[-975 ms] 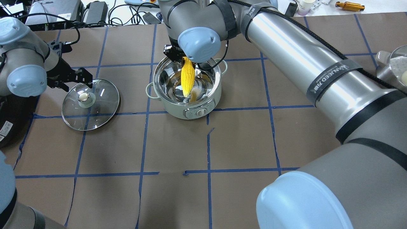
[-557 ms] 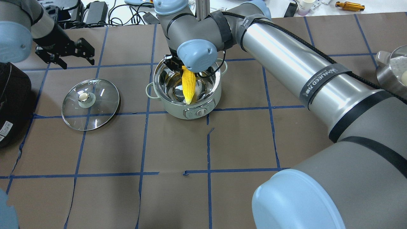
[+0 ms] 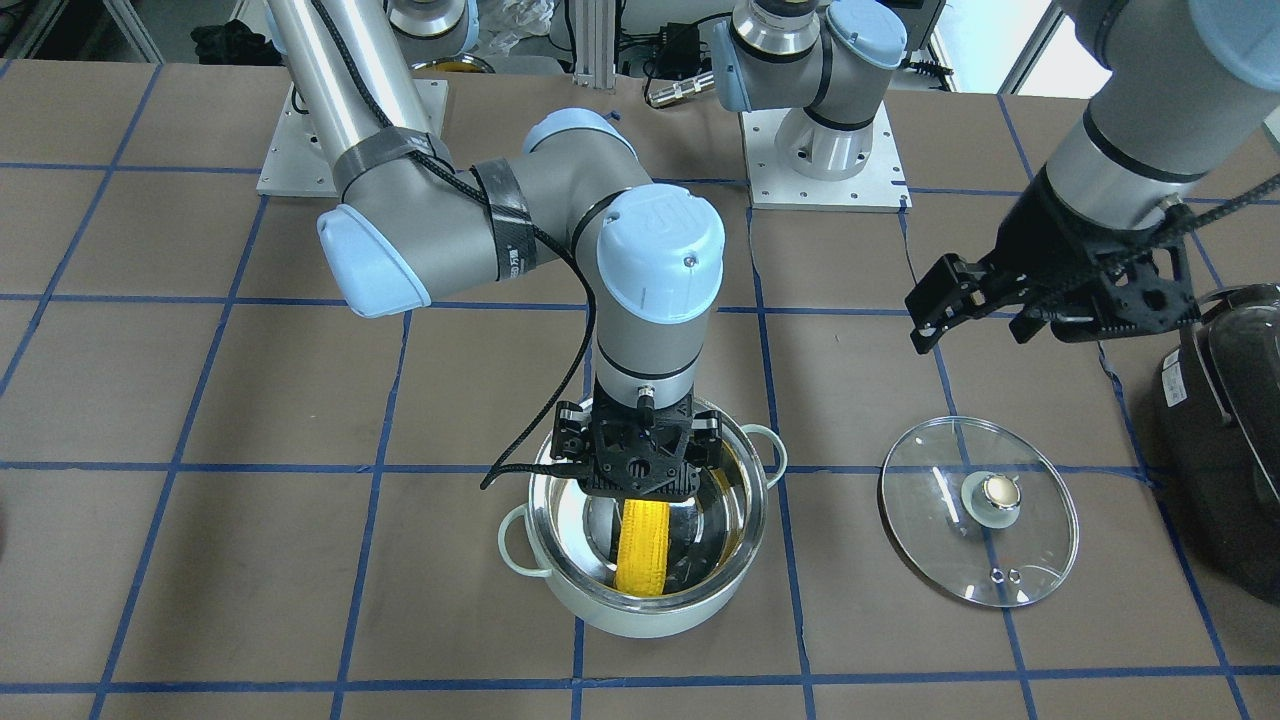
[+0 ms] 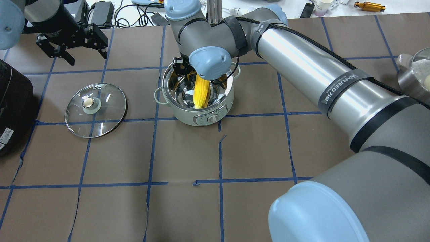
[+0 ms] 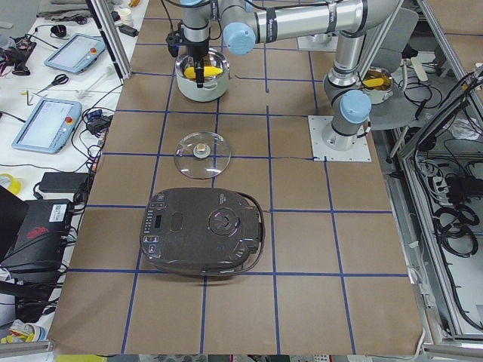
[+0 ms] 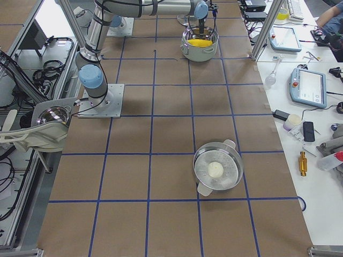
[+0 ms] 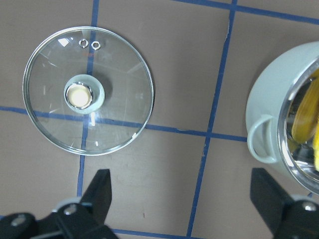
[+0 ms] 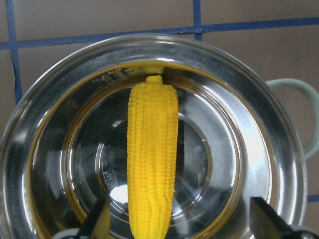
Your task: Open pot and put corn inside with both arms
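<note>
Right gripper (image 3: 638, 480) spread over pot (image 3: 640, 622) | corn (image 3: 645, 550) inside, unheld | left gripper (image 3: 978, 305) spread | lid (image 3: 935, 545) on table (image 3: 300, 400)

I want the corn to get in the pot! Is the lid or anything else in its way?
Nothing visible blocks it. The clear glass lid lies on the table beside the round mint-green pot, which stands open. The bright yellow corn cob is already inside it, under the open fingers of the right gripper.

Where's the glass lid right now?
In the overhead view the lid lies flat, knob up, left of the pot and apart from it, near the left hand.
</note>
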### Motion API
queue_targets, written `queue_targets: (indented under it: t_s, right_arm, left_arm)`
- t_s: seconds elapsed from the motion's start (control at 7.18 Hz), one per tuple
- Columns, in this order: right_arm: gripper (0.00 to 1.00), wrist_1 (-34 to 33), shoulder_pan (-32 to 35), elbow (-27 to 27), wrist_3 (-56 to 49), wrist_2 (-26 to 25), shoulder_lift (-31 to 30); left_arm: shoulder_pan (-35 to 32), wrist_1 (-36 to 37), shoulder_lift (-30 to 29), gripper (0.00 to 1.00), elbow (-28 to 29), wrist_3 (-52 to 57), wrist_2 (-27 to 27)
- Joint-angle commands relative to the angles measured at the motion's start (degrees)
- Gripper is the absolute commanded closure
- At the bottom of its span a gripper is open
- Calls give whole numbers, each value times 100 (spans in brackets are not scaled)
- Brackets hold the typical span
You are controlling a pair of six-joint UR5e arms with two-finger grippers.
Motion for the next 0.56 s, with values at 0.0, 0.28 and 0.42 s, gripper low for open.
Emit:
queue_targets:
  t_s: [0.0,0.28,0.42]
  right_arm:
    - [0,711,-606,207,-258,24,-685]
    - [0,1259,-1354,707,-661,69,-1695]
    - [0,1314,-1697,980,-1081,8,-1970]
  left_arm:
    - [-357,-390,291,0,-54,-9,104]
    - [-655,-381,511,0,-124,61,95]
    - [-779,-372,581,0,-142,62,96]
